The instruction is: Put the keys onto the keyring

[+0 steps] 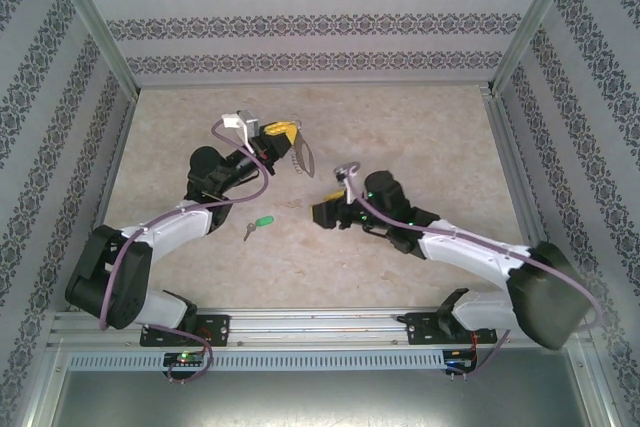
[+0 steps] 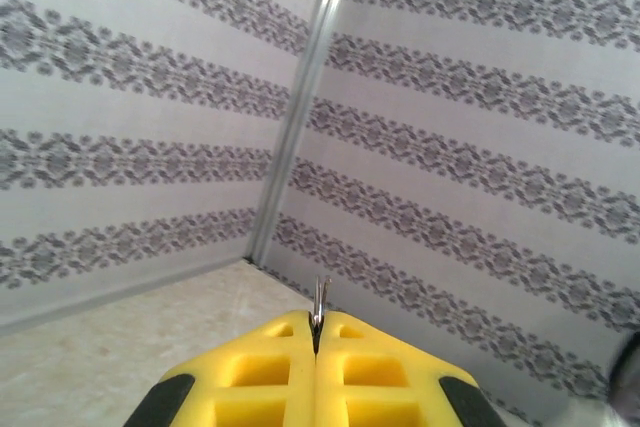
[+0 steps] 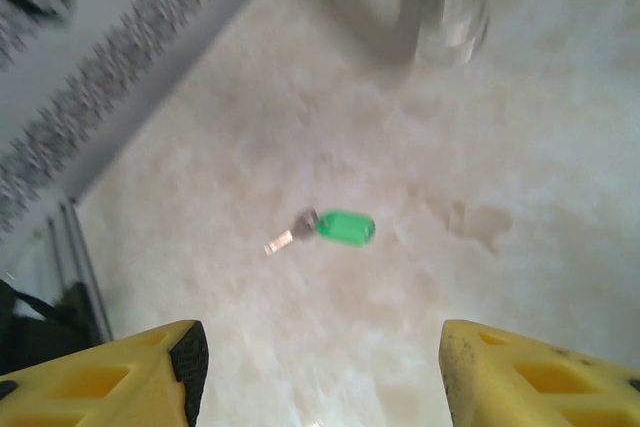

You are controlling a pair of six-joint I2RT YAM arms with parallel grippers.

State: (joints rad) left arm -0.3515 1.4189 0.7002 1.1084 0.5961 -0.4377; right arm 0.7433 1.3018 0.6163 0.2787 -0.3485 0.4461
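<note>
- Left fingers (image 2: 262, 372) are clenched on the keyring (image 2: 320, 299); a thin metal edge sticks up from the seam between the yellow halves.
- In the top view, the keyring's grey loop hangs from the left fingers over the far-middle part of the tabletop (image 1: 430, 137).
- Right fingers (image 3: 135, 372) are released, spread wide, with nothing between them.
- Key (image 3: 335, 228) lies flat on the tabletop, green head, ahead of the right fingers and apart from them, between the two arms.
</note>
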